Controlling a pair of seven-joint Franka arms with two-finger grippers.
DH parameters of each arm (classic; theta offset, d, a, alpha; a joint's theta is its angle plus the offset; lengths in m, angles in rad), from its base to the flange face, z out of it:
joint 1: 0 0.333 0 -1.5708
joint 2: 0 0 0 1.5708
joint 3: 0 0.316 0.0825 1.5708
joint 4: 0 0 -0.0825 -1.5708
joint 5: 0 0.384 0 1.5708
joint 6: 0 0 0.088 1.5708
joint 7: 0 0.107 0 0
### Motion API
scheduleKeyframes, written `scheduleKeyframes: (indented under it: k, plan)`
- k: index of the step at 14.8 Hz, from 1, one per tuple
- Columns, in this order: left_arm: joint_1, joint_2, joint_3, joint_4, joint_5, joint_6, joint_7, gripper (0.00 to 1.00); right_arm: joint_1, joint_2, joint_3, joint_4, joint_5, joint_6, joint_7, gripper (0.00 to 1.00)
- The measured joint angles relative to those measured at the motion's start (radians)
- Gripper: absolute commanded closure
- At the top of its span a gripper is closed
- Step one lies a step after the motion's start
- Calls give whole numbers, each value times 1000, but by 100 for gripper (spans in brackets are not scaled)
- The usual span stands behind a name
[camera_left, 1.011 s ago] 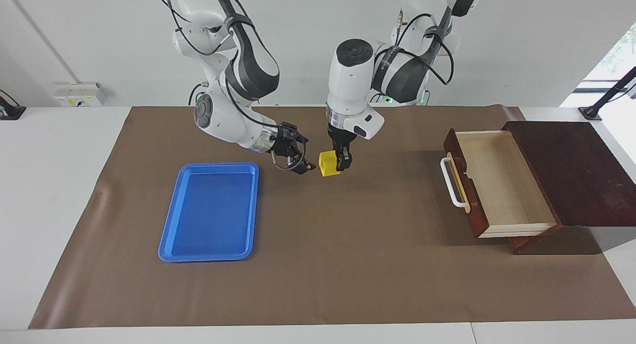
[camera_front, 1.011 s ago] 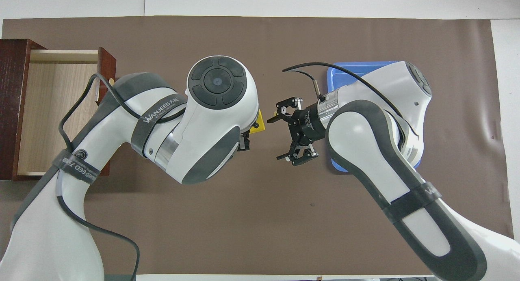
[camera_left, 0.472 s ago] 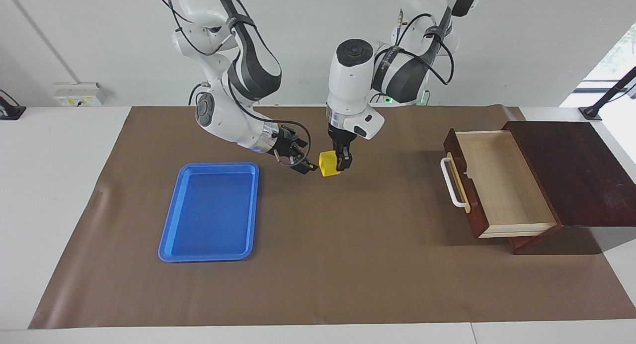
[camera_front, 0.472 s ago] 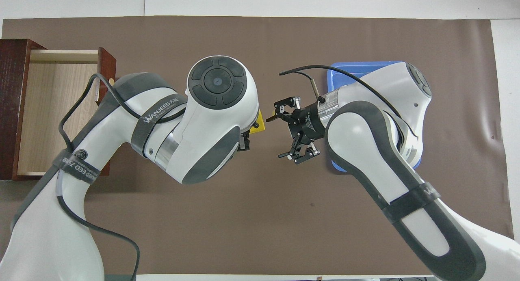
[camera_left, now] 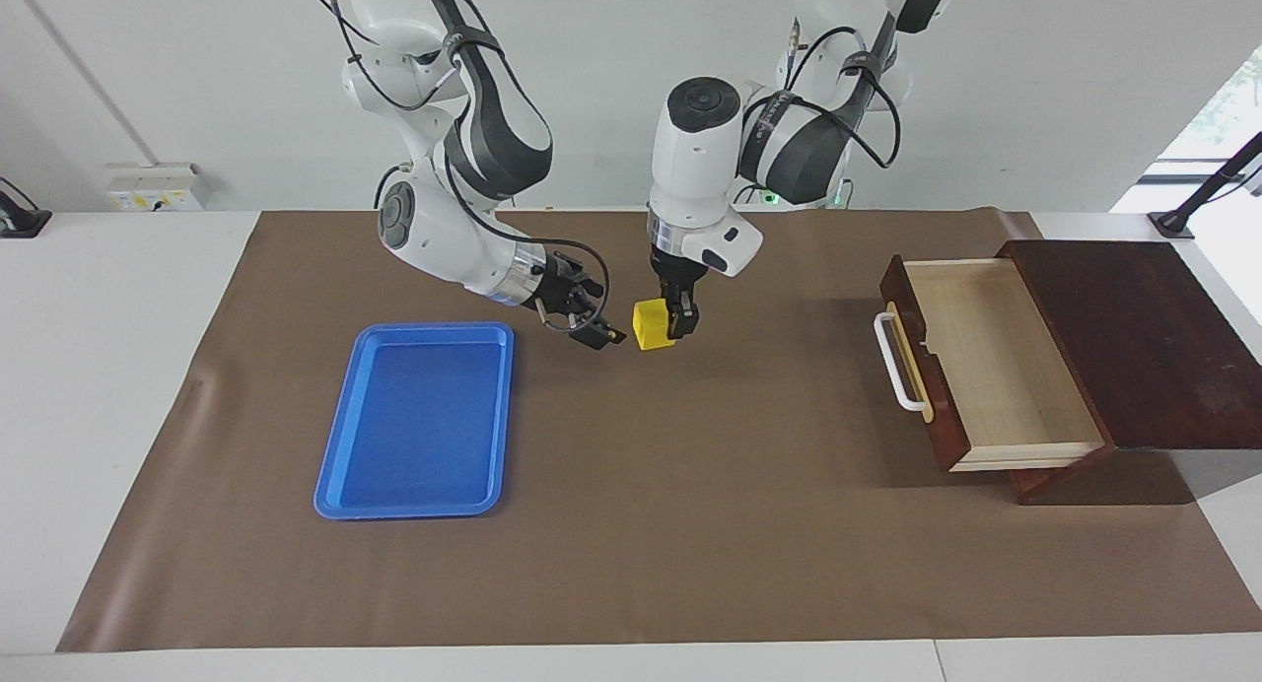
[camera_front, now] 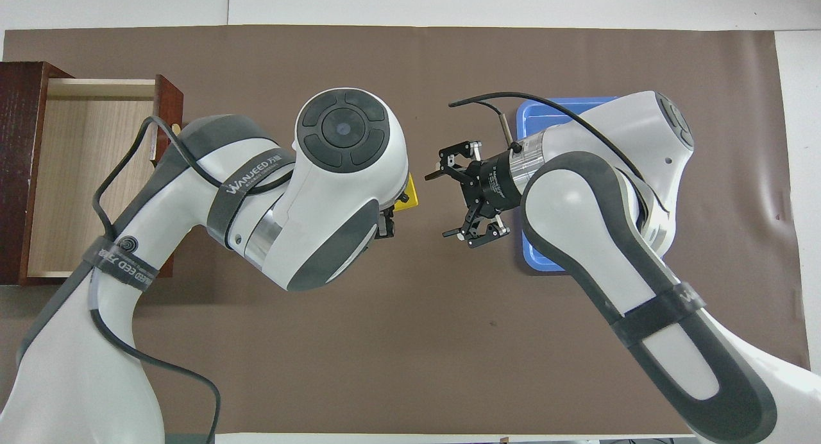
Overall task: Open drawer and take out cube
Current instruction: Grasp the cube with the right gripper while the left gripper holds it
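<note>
The drawer [camera_left: 991, 367] stands pulled open out of its dark wooden box [camera_left: 1134, 337] at the left arm's end of the table. Its pale inside is empty and its white bar handle [camera_left: 895, 363] faces the table's middle. My left gripper [camera_left: 666, 325] points down, shut on the yellow cube [camera_left: 649, 325], and holds it low over the middle of the brown mat. In the overhead view only a corner of the cube [camera_front: 409, 199] shows from under the left arm. My right gripper [camera_left: 595, 319] is open, close beside the cube on the tray's side, not touching it.
A blue plastic tray [camera_left: 414, 421] lies empty on the mat toward the right arm's end; the right arm partly covers it in the overhead view [camera_front: 532, 120]. The brown mat [camera_left: 690, 524] covers most of the table.
My right gripper has barely moved beside the cube, still open. The left gripper and the cube have not moved.
</note>
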Motion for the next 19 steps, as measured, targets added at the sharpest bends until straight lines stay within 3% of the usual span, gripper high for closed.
scheduleKeyframes:
  k: [8, 19]
  plan:
    - [0, 0, 0, 0, 0, 1, 0, 100, 19, 89, 3, 110, 0, 5, 25, 3]
    - [0, 0, 0, 0, 0, 1, 0, 100, 60, 96, 4, 122, 0, 14, 102, 4]
